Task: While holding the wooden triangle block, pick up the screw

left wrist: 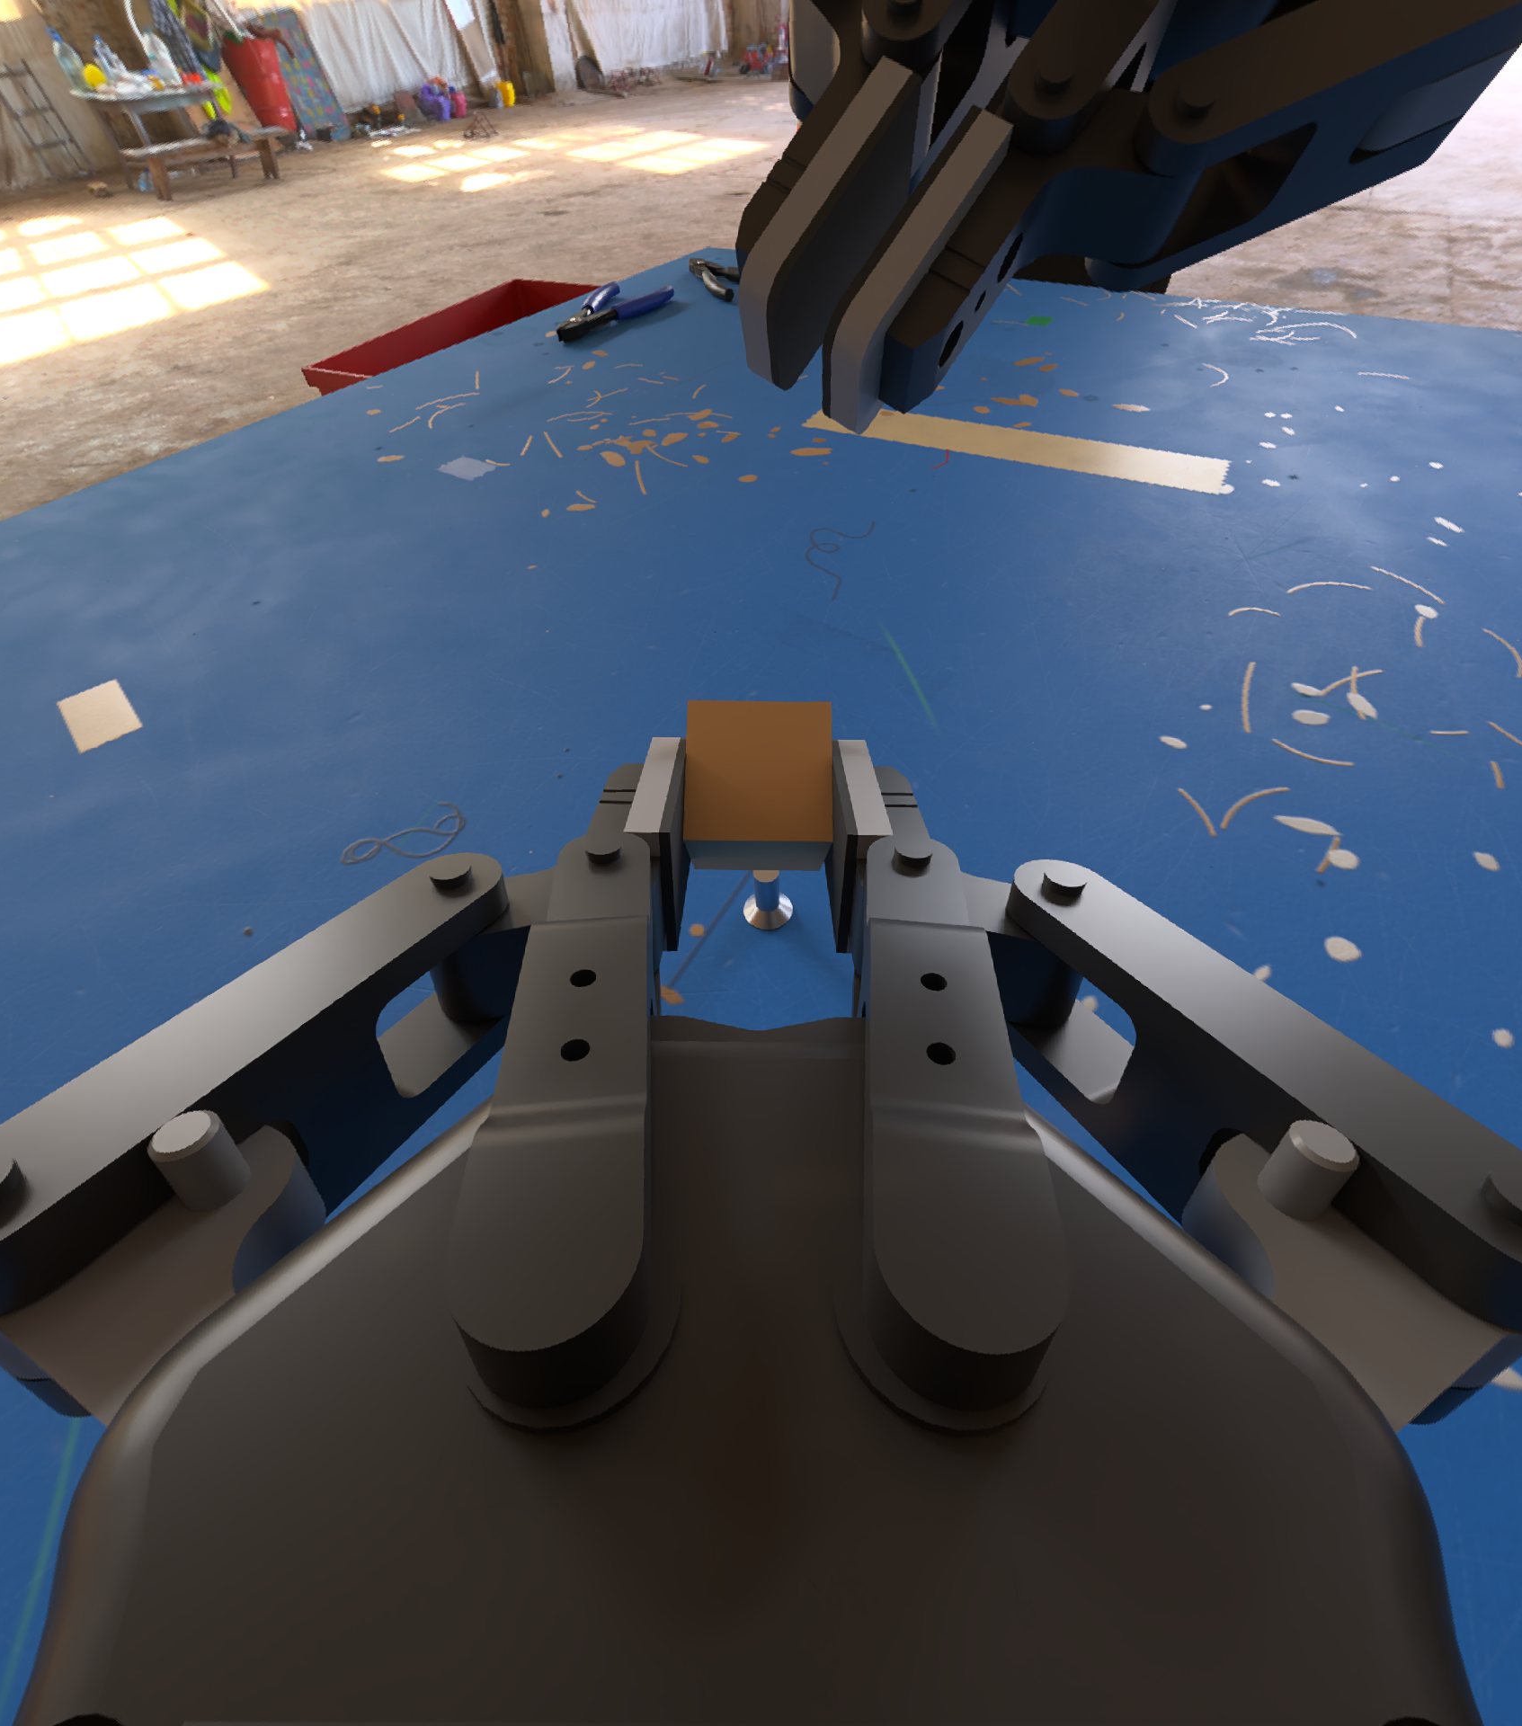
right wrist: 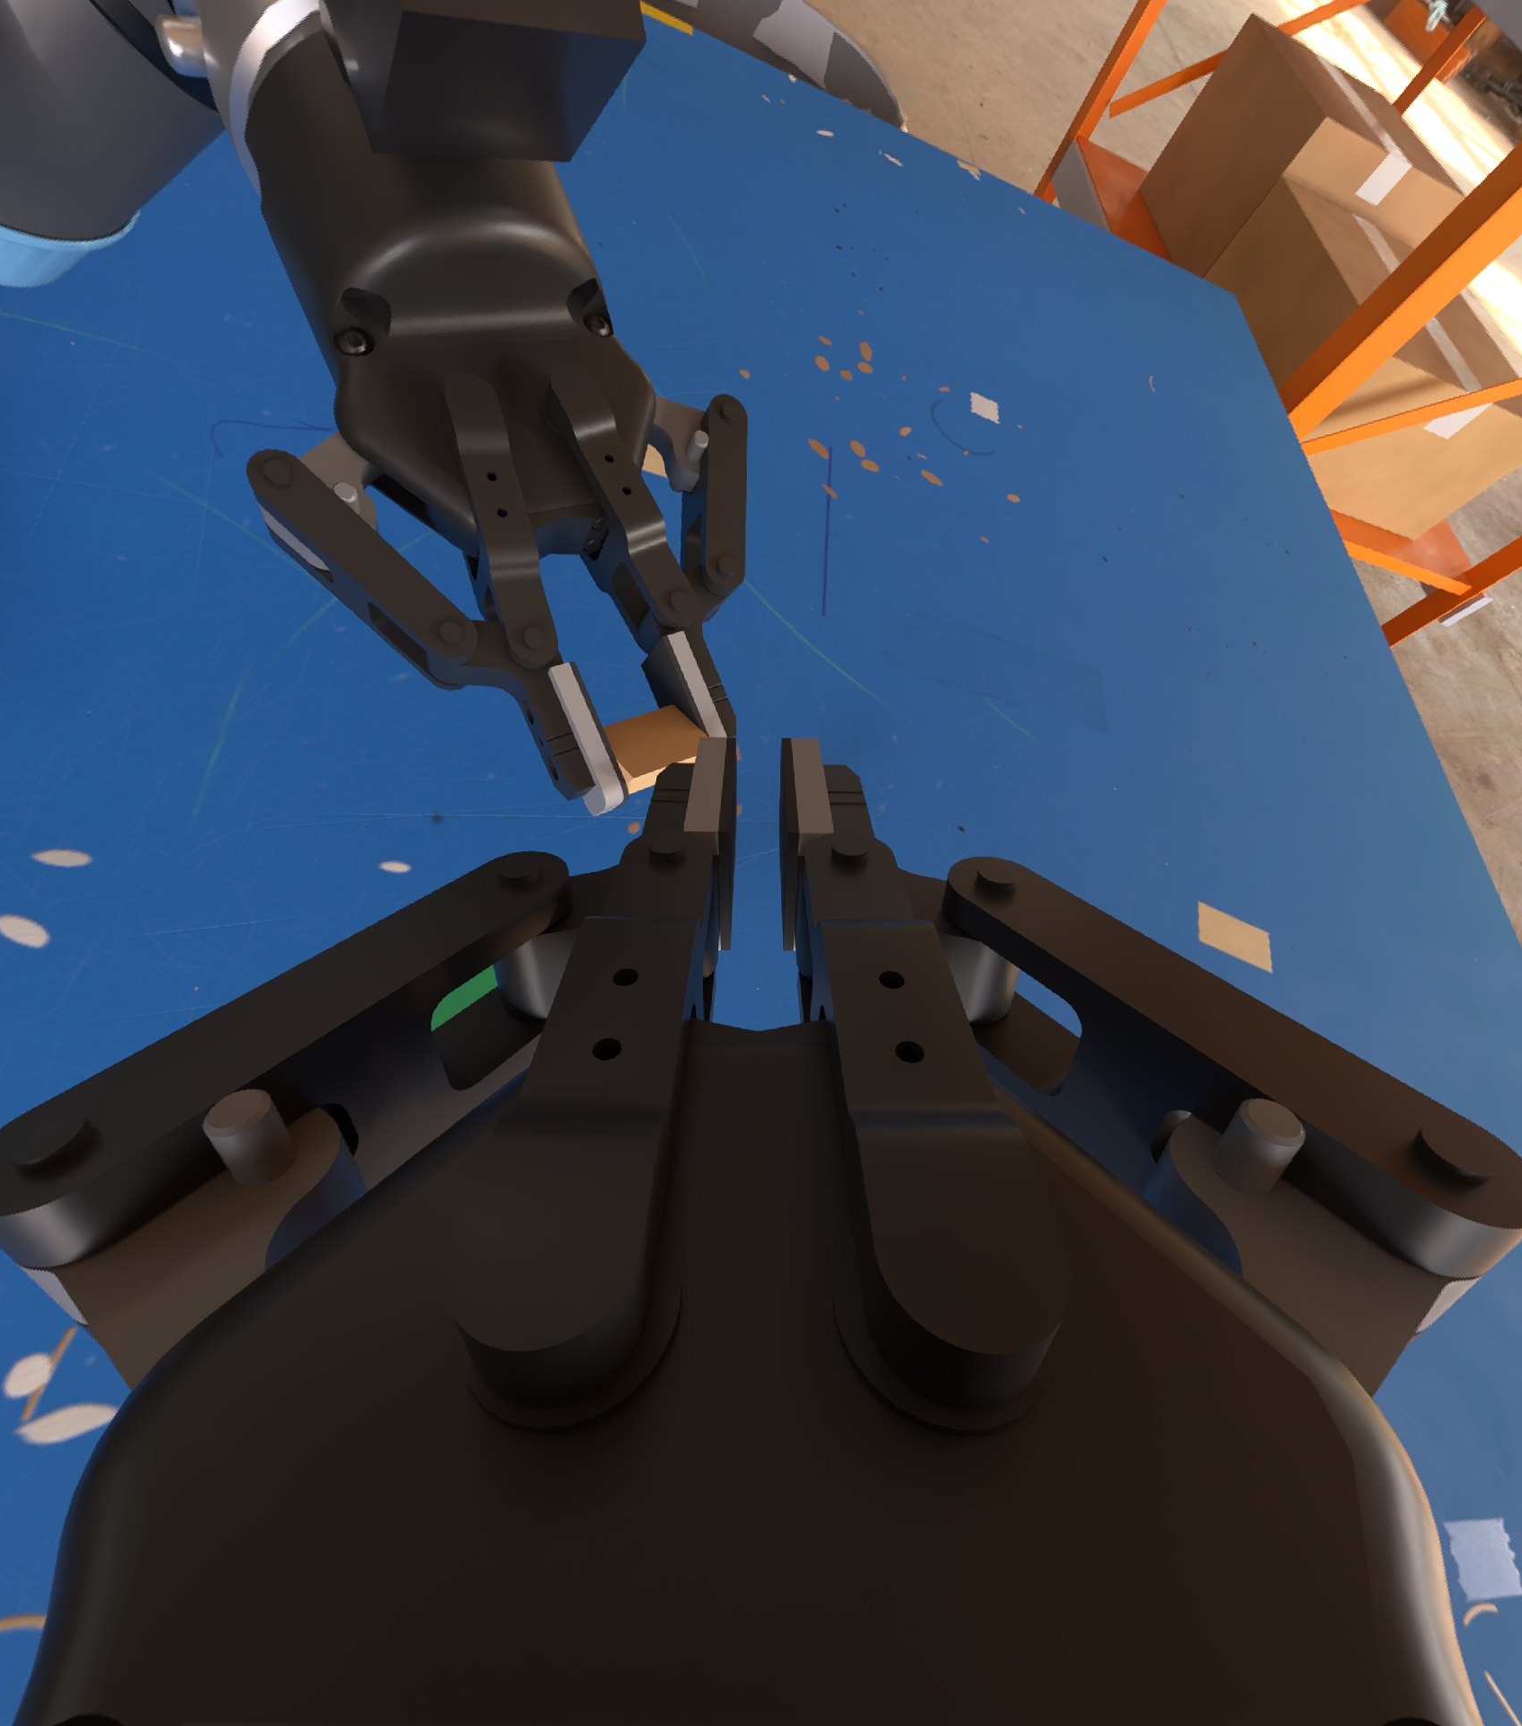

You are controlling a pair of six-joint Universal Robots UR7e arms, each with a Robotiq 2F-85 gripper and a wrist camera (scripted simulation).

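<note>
Left claw (left wrist: pixel 759 794): I see it clamped on wooden triangle block (left wrist: pixel 758 771) | right claw (right wrist: pixel 759 785): nearly closed, narrow gap, empty | screw (left wrist: pixel 768 904): upright on table (left wrist: pixel 271 607), mid-table, under block.

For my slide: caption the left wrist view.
Left gripper clamps the wooden triangle block above the screw.

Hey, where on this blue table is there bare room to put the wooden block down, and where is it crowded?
Open table lies left of the left gripper, between the tan square patch and the gripper. It is crowded right under the wooden block, where the screw stands, and farther ahead, where the right gripper hangs near the tape strip.
</note>
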